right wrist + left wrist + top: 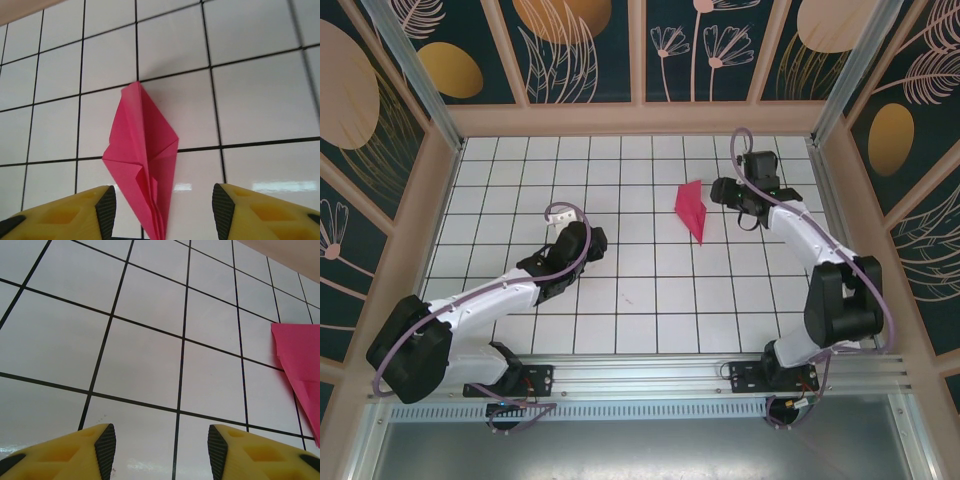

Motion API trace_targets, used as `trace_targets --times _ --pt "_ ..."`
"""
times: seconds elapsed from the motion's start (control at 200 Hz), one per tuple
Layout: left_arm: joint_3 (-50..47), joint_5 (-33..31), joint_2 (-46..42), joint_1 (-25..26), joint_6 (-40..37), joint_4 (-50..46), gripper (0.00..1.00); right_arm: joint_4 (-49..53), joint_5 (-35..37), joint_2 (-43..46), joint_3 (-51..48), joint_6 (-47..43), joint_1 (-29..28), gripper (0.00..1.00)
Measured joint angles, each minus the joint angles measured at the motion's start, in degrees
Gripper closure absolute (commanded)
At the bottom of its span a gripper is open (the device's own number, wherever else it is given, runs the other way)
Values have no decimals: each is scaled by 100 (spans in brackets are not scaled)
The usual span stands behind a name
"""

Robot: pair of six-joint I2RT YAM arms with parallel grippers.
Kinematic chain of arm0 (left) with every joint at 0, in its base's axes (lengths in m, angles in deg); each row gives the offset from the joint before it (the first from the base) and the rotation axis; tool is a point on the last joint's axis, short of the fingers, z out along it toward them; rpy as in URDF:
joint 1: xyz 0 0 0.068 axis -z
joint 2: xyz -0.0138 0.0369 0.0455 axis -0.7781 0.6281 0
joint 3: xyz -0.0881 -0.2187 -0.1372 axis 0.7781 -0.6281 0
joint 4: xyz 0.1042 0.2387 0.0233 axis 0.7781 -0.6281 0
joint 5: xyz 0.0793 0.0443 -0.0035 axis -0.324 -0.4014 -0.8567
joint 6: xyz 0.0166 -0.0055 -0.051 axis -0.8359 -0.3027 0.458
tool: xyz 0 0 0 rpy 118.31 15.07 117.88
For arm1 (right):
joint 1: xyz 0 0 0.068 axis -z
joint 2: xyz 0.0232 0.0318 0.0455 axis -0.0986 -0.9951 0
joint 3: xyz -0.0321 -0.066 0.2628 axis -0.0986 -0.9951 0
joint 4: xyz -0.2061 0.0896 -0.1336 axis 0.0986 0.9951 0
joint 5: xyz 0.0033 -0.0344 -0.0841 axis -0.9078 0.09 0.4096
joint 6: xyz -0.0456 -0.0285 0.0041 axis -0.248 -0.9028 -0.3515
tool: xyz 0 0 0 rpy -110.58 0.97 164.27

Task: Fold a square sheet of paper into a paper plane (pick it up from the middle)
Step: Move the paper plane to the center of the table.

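My right tool [164, 210] is released, fingers spread wide, nothing gripped. The paper plane [142, 165] lies flat on the tabletop [260, 100] right in front of it. In the wrist cam its narrow end runs down btwn my fingertips, w/ the other point aimed away. My left tool [161, 447] is also released & empty, w/ the plane ahead and off to its right, well apart.
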Motion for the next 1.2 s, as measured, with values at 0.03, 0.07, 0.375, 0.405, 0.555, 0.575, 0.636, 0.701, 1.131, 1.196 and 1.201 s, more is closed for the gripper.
trace_targets --times 0.03,0.07,0.375,0.405,0.555,0.575,0.636,0.701,1.131,1.196,1.201 --pt "2 0 7 0 0 -2 45 -81 -190 -195 26 35 20 44" --pt "13 4 26 0 0 -4 45 -175 -439 -529 98 61 26 45" --pt "33 50 61 0 2 -42 43 -208 -951 -2361 1294 37 -24 49" --pt "33 50 61 -2 2 -42 43 -192 -927 -2452 1410 26 -46 50" --pt "33 50 61 0 2 -50 43 44 -597 -2852 1985 -192 -267 59" --pt "33 50 61 0 2 -55 43 72 -520 -2896 2035 -223 -308 61" --pt "33 52 61 -2 2 -59 42 168 -251 -3005 2149 -297 -437 63" --pt "33 55 61 -2 2 -59 41 286 66 -3108 2234 -380 -592 70" --pt "33 109 114 -2 2 -61 37 863 2201 -3661 2865 -588 -1545 95" --pt "31 118 114 0 4 -63 37 890 2365 -3694 2916 -623 -1593 100" --pt "31 120 114 0 2 -61 37 890 2371 -3694 2916 -627 -1596 100"
